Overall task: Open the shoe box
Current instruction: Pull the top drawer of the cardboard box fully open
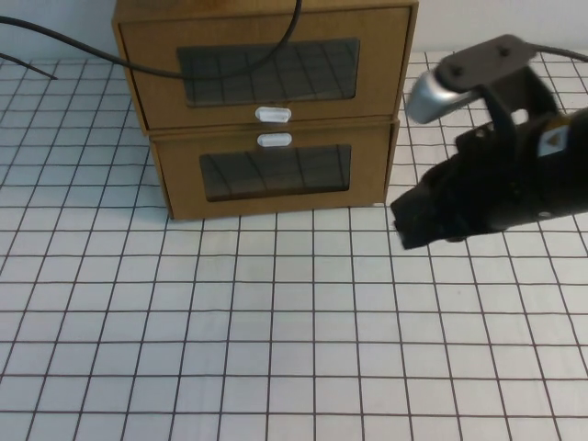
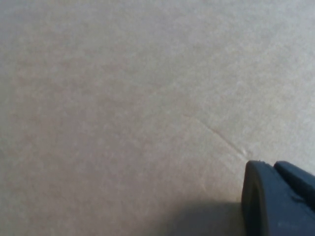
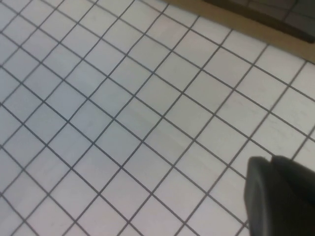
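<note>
Two brown cardboard shoe boxes stand stacked at the back of the table, the upper box (image 1: 386,64) on the lower box (image 1: 367,175). Each front has a dark window and a small white handle, the upper handle (image 1: 273,115) just above the lower handle (image 1: 274,140). Both fronts sit flush. My right gripper (image 1: 411,228) hovers over the table just right of the lower box's corner, shut and holding nothing; in the right wrist view its fingers (image 3: 278,196) hang over the tiles. My left gripper (image 2: 278,199) is shut, close against plain cardboard (image 2: 123,98); the high view does not show it.
The white tablecloth (image 1: 276,322) has a dark grid. A black cable (image 1: 138,62) runs across the upper box's front from the left. The lower edge of a box (image 3: 236,17) shows in the right wrist view.
</note>
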Robot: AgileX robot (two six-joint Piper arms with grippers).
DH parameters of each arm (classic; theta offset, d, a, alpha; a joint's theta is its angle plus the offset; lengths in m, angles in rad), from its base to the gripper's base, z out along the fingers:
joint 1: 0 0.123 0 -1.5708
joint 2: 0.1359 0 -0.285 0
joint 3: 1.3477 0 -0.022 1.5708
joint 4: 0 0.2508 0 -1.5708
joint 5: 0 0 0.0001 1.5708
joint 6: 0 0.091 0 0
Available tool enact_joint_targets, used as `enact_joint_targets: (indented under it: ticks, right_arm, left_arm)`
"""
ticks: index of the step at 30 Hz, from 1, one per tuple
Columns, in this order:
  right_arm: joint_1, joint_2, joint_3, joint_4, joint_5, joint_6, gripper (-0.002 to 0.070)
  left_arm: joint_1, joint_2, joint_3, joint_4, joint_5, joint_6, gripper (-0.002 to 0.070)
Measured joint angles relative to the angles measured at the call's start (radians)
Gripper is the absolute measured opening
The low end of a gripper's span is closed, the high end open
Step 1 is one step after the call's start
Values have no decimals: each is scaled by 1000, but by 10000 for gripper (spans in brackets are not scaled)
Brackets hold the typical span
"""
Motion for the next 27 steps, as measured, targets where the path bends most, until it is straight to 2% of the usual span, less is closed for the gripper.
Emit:
enact_joint_targets:
  ticks: [5, 9, 12, 16, 19, 25, 27]
  right_arm:
    - [183, 137, -129, -264, 19, 133, -13]
    - [295, 234, -194, -441, 29, 174, -13]
    - [347, 284, -217, -568, 12, 182, -13]
    - [362, 313, -225, -693, -34, 185, 0]
    - [362, 320, -228, -788, -61, 185, 48]
    - [362, 332, -228, -1001, -150, 185, 188]
    - [362, 344, -228, -1057, -178, 185, 212]
  left_arm:
    - [0, 0, 0, -2, 2, -7, -2]
    - [0, 0, 0, -4, 2, -7, -2]
    - [0, 0, 0, -4, 4, -9, -2]
    - [0, 0, 0, -6, 10, -9, -2]
    - [0, 0, 0, -6, 10, -10, -2]
    - [0, 0, 0, -6, 11, -12, -2]
    - [0, 0, 0, -6, 14, -12, -2]
